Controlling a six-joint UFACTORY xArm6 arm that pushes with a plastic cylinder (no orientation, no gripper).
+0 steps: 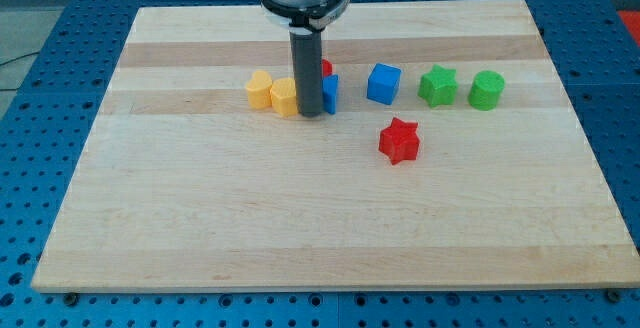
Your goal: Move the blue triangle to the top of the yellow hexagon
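The blue triangle (330, 93) lies near the board's upper middle, mostly hidden behind my rod; only its right edge shows. Two yellow blocks lie just left of it: one (260, 89) further left and one (284, 98) touching the rod's left side; I cannot tell which is the hexagon. My tip (309, 114) rests on the board between the nearer yellow block and the blue triangle, touching or nearly touching both.
A red block (326, 67) peeks out behind the rod above the blue triangle. A blue cube (383, 83), a green star (437, 86) and a green cylinder-like block (487, 90) stand in a row to the right. A red star (399, 140) lies below them.
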